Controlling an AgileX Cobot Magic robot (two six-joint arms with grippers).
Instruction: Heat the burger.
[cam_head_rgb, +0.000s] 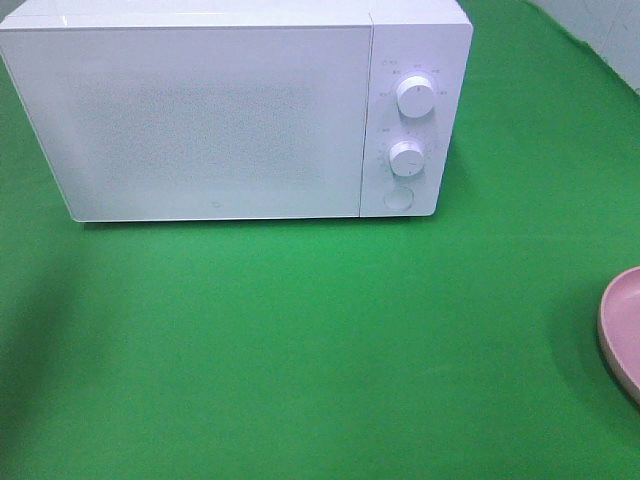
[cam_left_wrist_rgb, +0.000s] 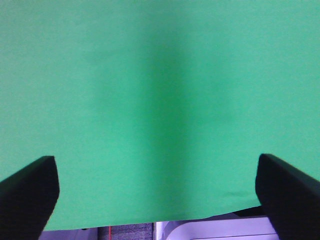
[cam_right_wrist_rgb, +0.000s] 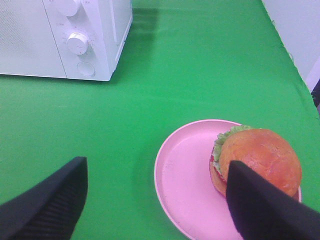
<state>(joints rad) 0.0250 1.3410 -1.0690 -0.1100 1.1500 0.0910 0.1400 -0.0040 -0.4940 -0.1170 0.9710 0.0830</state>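
I see a green surface (cam_head_rgb: 300, 340) with the white microwave (cam_head_rgb: 230, 110) at upper left; the burger (cam_right_wrist_rgb: 257, 160) lies on the pink plate (cam_right_wrist_rgb: 185, 180). Both the left tool (cam_left_wrist_rgb: 157, 192) and the right tool (cam_right_wrist_rgb: 155, 200) are spread, pinching nothing.

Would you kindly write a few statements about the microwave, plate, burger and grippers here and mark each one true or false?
1. The white microwave oven's door is shut. True.
2. The golden-bun burger sits inside the microwave. False: it rests on the round pink plate, outside the oven.
3. The left gripper is open over bare green cloth. True.
4. The right gripper is clamped on the burger. False: it is open and holds nothing.
5. The microwave has two round white knobs on its panel. True.
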